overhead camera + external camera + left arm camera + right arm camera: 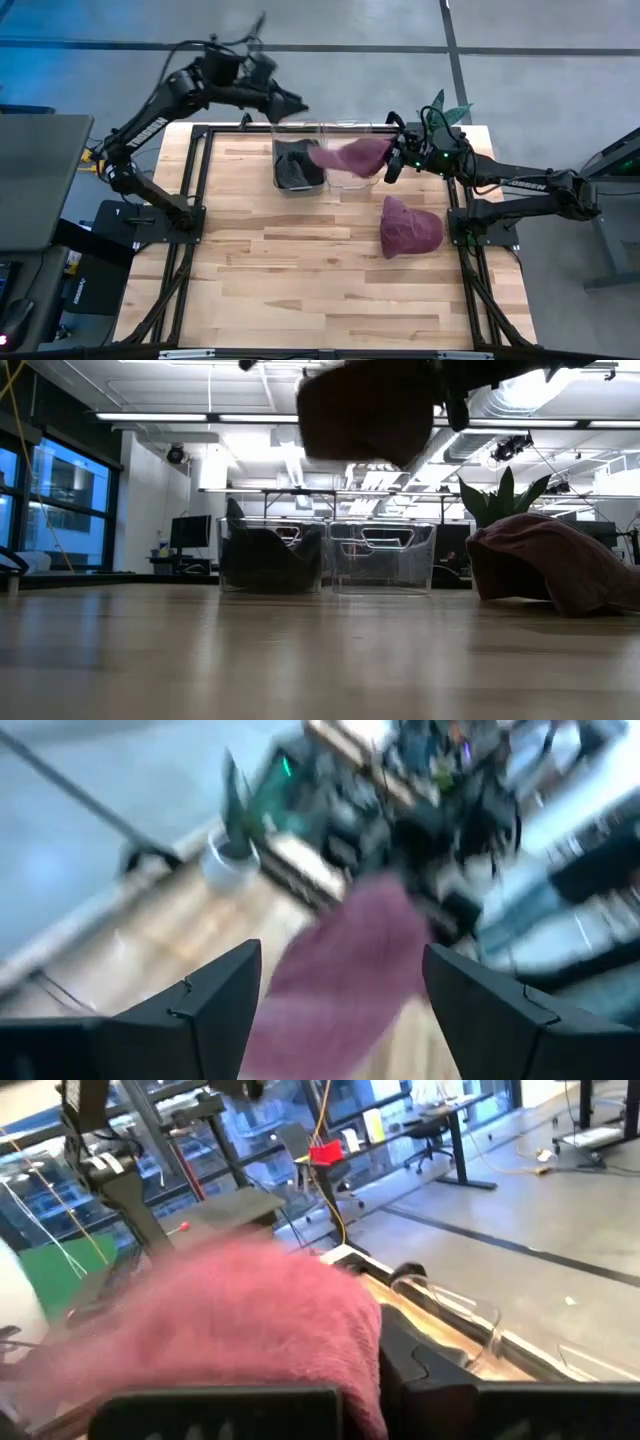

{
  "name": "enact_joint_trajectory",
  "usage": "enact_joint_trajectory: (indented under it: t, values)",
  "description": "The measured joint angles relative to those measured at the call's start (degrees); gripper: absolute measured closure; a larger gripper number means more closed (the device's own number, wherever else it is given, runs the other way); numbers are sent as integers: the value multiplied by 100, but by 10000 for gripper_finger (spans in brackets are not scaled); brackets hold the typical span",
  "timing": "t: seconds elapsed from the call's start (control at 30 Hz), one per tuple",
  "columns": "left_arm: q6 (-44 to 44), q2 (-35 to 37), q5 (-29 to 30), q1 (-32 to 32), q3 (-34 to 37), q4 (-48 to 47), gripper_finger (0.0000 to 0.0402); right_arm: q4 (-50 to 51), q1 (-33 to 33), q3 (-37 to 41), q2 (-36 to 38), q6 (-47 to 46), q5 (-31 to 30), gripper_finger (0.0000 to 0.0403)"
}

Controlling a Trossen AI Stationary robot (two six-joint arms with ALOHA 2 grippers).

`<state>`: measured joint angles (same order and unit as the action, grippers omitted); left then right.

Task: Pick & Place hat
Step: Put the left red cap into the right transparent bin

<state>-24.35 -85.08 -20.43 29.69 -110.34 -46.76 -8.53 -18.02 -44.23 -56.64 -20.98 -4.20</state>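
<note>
Right now I'm mid-carry: my right pincer (392,158), right of centre in the upper half of the high view, is clenched on a maroon hat (352,155) that hangs off it above the clear bin (352,168). The hat's free end trails left, toward the dark-filled bin (297,165) just beside it. Nearest me in the low view, at the right edge, a second maroon hat (560,565) lies on the desk (300,270), not yet picked. Beyond it both bins stand side by side at centre, and the carried hat is a dark mass at top centre, above them. Next move, as I judge it: settle the hat over the clear bin, lower, release. My left pincer (296,104) waits released, above the desk's upper edge, upper left of the bins.
</note>
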Motion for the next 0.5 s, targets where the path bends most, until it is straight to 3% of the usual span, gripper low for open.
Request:
enact_joint_trajectory:
  t: [0.17,0.5]
  values:
    - [-51,270,776,267,8,74,138,254,-42,2,0,-199,-186,402]
    - [-59,496,776,605,10,-796,138,943,-414,-257,-89,-413,175,402]
